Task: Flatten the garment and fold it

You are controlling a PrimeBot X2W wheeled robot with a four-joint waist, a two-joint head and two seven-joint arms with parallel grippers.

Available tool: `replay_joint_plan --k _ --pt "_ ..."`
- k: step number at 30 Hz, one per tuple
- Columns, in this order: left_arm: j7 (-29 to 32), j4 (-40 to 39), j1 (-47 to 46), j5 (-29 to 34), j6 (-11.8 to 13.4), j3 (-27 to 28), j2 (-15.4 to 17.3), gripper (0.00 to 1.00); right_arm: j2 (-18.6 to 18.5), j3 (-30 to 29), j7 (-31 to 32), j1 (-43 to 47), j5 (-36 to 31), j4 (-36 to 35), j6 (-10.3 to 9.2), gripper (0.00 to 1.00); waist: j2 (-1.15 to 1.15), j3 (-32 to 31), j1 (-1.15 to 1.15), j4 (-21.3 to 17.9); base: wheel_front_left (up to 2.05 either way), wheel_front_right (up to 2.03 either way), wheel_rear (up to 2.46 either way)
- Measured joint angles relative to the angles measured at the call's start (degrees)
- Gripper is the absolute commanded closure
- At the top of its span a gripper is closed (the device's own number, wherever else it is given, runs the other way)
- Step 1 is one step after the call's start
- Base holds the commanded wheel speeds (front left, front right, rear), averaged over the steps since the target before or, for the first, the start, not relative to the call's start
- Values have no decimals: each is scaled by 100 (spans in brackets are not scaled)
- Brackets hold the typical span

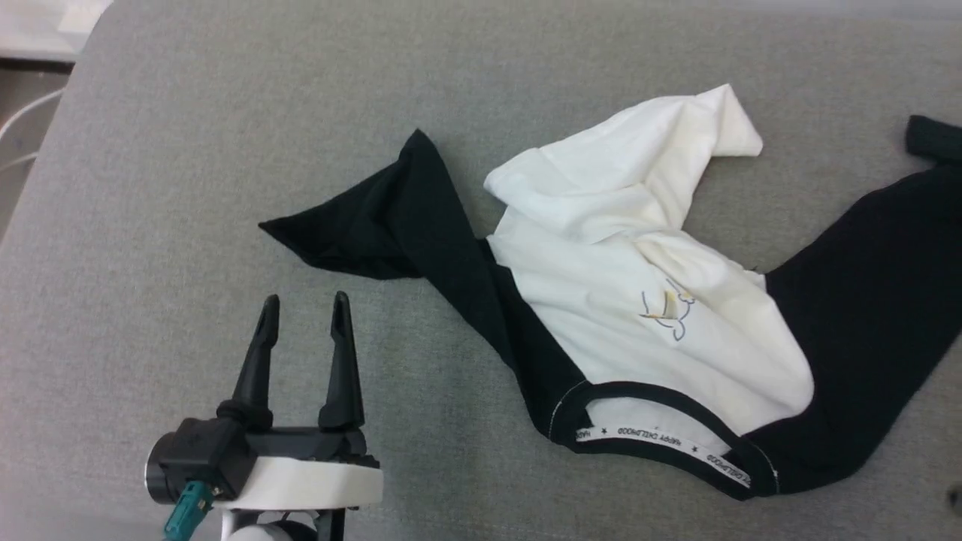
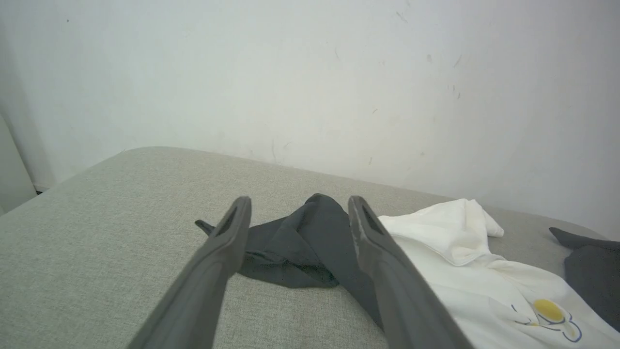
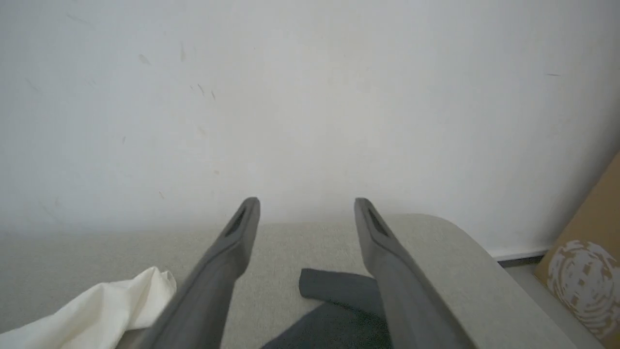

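Observation:
The garment (image 1: 631, 300) lies crumpled on the grey cushioned surface (image 1: 225, 150): white body with a small yellow-and-blue print, black sleeves spread to the left and right, collar with a lettered band nearest me. My left gripper (image 1: 304, 308) stands open, with nothing between its fingers, nearer me than the black left sleeve (image 1: 376, 218). In the left wrist view that gripper (image 2: 295, 208) points at the black sleeve (image 2: 295, 247), with the white body (image 2: 465, 252) to its right. My right gripper (image 3: 306, 208) is open above the black right sleeve (image 3: 339, 291), holding nothing; a white fold (image 3: 106, 305) lies at lower left.
A pale wall (image 2: 310, 72) rises behind the cushion. The cushion's rounded corner (image 3: 460, 242) lies by the right gripper, with a brown cardboard box (image 3: 586, 261) beyond it. At the head view's top left the surface ends near white cables (image 1: 22, 128).

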Motion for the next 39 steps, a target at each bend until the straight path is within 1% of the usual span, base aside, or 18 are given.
replay_joint_plan --k 3,5,7,10,12,14,19,22,24,26,28,31,33,37,39 --pt "0 -26 74 29 -4 65 1 0 417 57 -337 939 64 -664 -1 0 0 -135 0 -105 0 0 0" --pt "0 -15 156 31 -7 79 1 0 556 124 -589 1514 67 -949 -1 0 0 -221 0 -174 0 0 0" --pt "0 1 241 45 -7 98 1 0 605 248 -869 2036 79 -1148 -1 0 0 -310 0 -237 0 0 0" --pt "0 14 399 48 -4 135 1 0 609 430 -1317 2726 653 -1110 -1 0 0 -462 0 -317 0 0 0" --pt "0 37 532 73 -3 156 0 0 608 558 -1692 3128 914 -981 -1 0 0 -567 0 -367 0 0 0" --pt "-1 53 652 73 1 172 0 0 610 671 -1908 3434 1117 -762 -1 0 0 -675 0 -416 0 0 0" --pt "0 133 886 156 1 198 1 0 620 979 -2056 3737 1448 -274 -1 0 0 -930 0 -540 0 0 0" --pt "0 242 901 245 -12 137 1 0 624 983 -2072 3739 1452 -323 -1 0 0 -1047 0 -603 0 0 0" --pt "21 479 850 269 -110 18 18 0 624 895 -2072 3738 1452 -353 -1 0 0 -1102 0 -624 0 0 0" --pt "274 632 600 375 -201 -135 88 0 616 817 -2072 3739 1451 -353 -1 0 0 -1125 0 -606 0 0 0" --pt "600 697 150 438 -299 -240 146 0 614 799 -2073 3739 1448 -335 -1 0 0 -1117 1 -567 0 0 0" --pt "1321 870 -606 667 -417 -448 277 0 615 840 -2074 3739 1452 -276 -1 0 0 -1077 1 -498 0 0 0" --pt "1801 981 -1027 701 -488 -575 268 0 619 870 -2074 3738 1470 -238 -1 0 0 -1030 2 -463 0 0 0" --pt "2621 1388 -1751 748 -505 -833 169 0 617 938 -2074 3728 1488 -142 -1 0 0 -930 2 -404 0 0 0" --pt "2980 1705 -2020 767 -449 -915 121 0 620 976 -2074 3707 1488 -112 -1 0 0 -874 2 -390 0 0 0"
